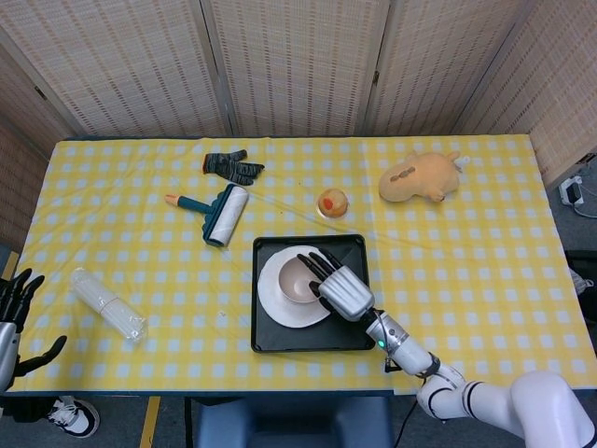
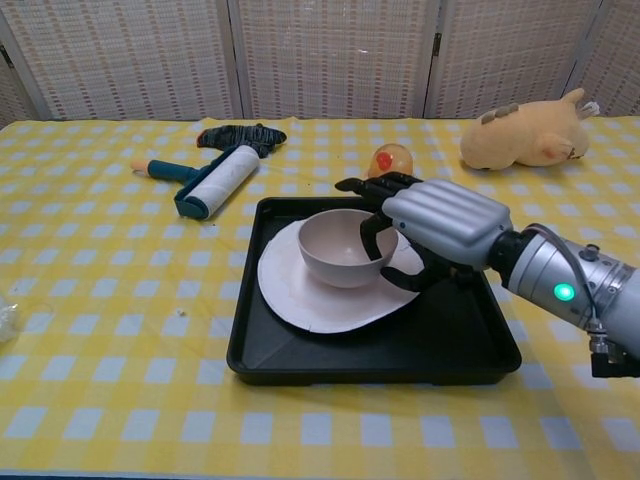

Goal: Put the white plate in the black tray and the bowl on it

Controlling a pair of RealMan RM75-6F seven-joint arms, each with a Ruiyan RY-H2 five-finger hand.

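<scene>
Bowl (image 1: 298,279): on the white plate (image 1: 280,308) — inside the black tray (image 1: 354,338).
Right hand (image 1: 338,286): fingers hooked over the bowl's rim.
Left hand (image 1: 11,322): off the table's edge — fingers spread.

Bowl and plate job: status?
Done: the white plate lies in the black tray. In hand: the right hand grips the bowl by its rim, and the bowl looks set down on the plate. Left: let go of the bowl and pull the hand clear. The left hand hangs open at the table's edge.
</scene>
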